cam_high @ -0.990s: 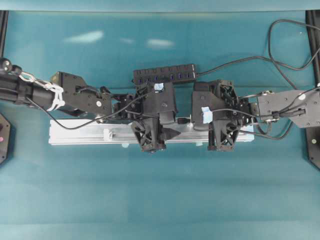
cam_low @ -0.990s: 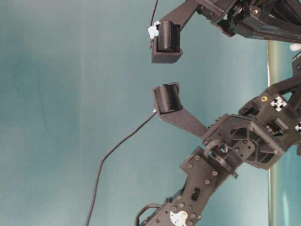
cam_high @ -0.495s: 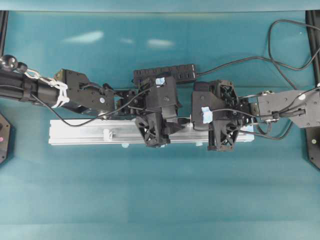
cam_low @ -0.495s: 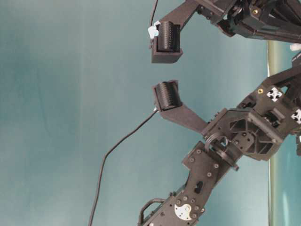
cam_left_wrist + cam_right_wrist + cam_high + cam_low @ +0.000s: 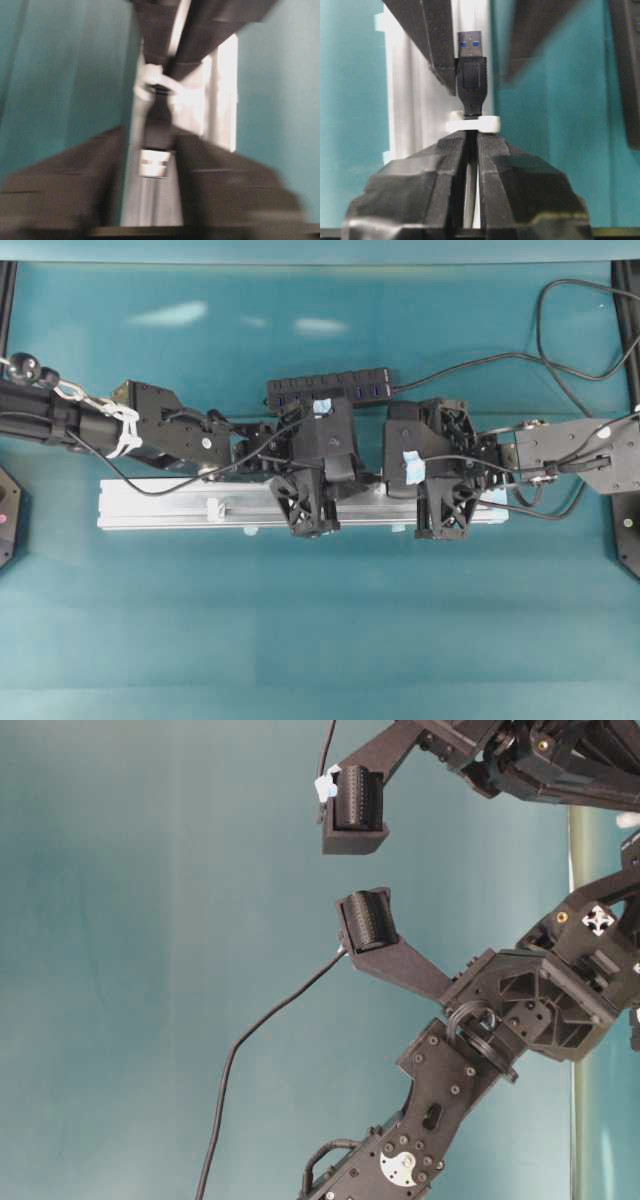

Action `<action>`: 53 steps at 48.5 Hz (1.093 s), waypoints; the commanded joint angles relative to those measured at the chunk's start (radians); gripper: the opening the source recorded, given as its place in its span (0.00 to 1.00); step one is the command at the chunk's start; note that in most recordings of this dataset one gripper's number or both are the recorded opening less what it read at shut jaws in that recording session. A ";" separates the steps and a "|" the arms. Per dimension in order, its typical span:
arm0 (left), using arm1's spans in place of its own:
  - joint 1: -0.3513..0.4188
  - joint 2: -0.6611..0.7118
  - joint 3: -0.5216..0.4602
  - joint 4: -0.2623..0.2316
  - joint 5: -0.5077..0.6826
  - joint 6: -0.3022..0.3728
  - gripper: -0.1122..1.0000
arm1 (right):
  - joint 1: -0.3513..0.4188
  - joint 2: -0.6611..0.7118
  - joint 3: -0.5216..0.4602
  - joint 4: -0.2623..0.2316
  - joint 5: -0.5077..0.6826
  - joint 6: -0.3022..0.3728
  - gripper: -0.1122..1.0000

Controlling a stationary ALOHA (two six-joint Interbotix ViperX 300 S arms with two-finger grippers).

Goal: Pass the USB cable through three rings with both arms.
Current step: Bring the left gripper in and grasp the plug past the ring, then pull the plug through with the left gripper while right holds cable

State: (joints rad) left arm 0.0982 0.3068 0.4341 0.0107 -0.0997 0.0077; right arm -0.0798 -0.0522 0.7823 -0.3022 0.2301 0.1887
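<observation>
There are two arms, the left arm (image 5: 170, 430) and the right arm (image 5: 560, 450). They meet over one silver rail (image 5: 150, 510) that lies on the teal table (image 5: 300, 620). Behind the rail lies one black hub (image 5: 330, 390) with its own cable.

Of the rings I can count only two. One white ring (image 5: 213, 508) stands free on the left part of the rail. A second ring (image 5: 472, 123) shows in the wrist views, between the two grippers. From overhead the grippers hide that part of the rail, and I cannot find a third ring.

There is one USB cable (image 5: 471, 80). Its black plug body has come through the second ring and stands just past it, over the rail. The metal tip (image 5: 470, 45), with blue inside, points toward the left arm.

The right gripper (image 5: 472, 137) has its two ribbed fingers pressed together on the thin cable, right behind the ring and almost touching it.

The left gripper (image 5: 150, 132) has one finger on each side of the plug. In the right wrist view one finger (image 5: 442, 50) lies against the side of the plug body. The other finger (image 5: 530, 45) is blurred and stands a little apart from it. So these jaws are not fully together, and I cannot tell whether they already grip the plug. The left wrist view is too blurred to decide this.
</observation>
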 commanded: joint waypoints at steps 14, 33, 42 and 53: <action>0.003 -0.005 -0.028 0.002 -0.012 0.017 0.28 | 0.006 -0.006 -0.005 0.006 0.026 0.041 0.02; 0.003 -0.009 -0.017 0.002 -0.003 0.015 0.28 | 0.006 -0.009 0.000 0.006 0.009 0.064 0.06; 0.003 -0.012 0.000 0.002 -0.003 0.012 0.28 | 0.006 -0.014 0.008 0.006 0.015 0.066 0.21; -0.005 -0.014 0.011 0.002 0.017 0.011 0.28 | 0.003 -0.014 0.009 0.006 0.038 0.064 0.67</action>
State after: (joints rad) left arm 0.0997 0.3083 0.4449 0.0107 -0.0874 0.0199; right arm -0.0767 -0.0537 0.7961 -0.2976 0.2577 0.2439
